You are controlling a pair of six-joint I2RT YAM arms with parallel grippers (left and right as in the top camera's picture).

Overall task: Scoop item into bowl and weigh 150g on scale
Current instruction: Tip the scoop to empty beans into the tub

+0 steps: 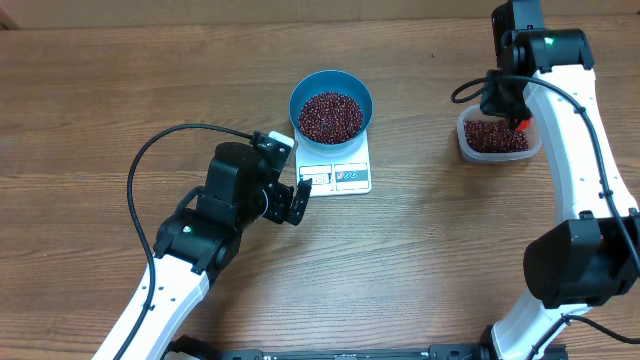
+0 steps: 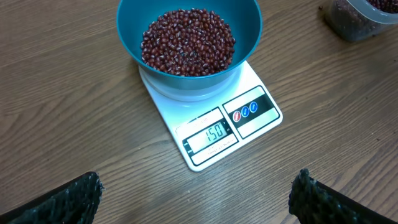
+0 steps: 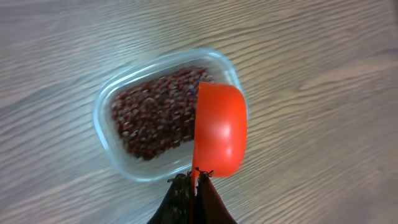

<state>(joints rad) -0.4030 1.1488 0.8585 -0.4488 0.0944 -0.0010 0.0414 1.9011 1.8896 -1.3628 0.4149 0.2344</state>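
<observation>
Beans (image 2: 188, 42), small, oval and dark red-brown, lie in a loose heap in the deep blue bowl (image 2: 249, 28). The bowl sits on the white scale (image 2: 171, 111), whose display (image 2: 213, 134) reads 150. Your left end effector (image 2: 196, 199) hangs near the scale's front edge, fingers wide apart, holding nothing. Your right end effector (image 3: 194, 186) is clamped on the handle of a red scoop (image 3: 219, 127) over the clear tub (image 3: 102, 124). That tub holds more beans and stands well apart on the bench (image 2: 62, 112).
</observation>
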